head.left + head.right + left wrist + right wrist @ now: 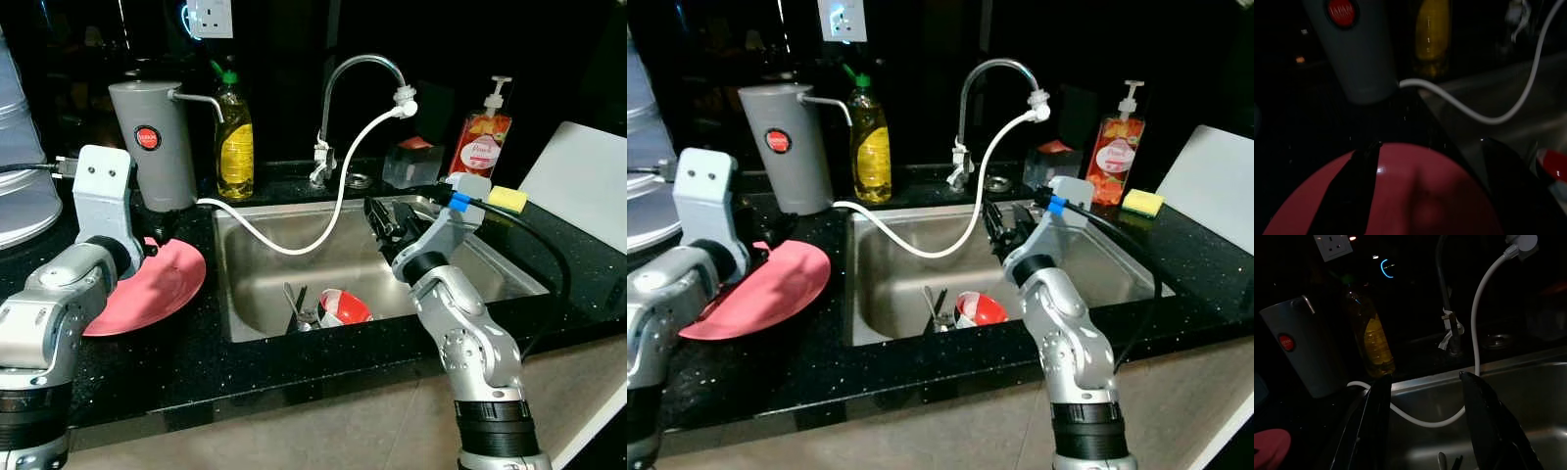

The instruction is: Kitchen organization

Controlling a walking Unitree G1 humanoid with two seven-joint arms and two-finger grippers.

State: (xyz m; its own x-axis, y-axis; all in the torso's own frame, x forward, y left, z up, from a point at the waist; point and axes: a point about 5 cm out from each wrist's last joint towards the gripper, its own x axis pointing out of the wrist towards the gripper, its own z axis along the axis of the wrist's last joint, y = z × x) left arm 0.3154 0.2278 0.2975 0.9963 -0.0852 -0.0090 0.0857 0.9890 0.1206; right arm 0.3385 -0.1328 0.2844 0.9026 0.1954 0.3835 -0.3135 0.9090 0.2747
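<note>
Over sink [509,284], right gripper [1425,421] parted, left gripper [1425,191] open above pink plate [1415,196]

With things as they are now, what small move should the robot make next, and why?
Probably lower the right gripper into the sink toward the red bowl. Its fingers are open and empty above the basin, and the bowl lies there beside some utensils. The left gripper is already at the pink plate.
</note>
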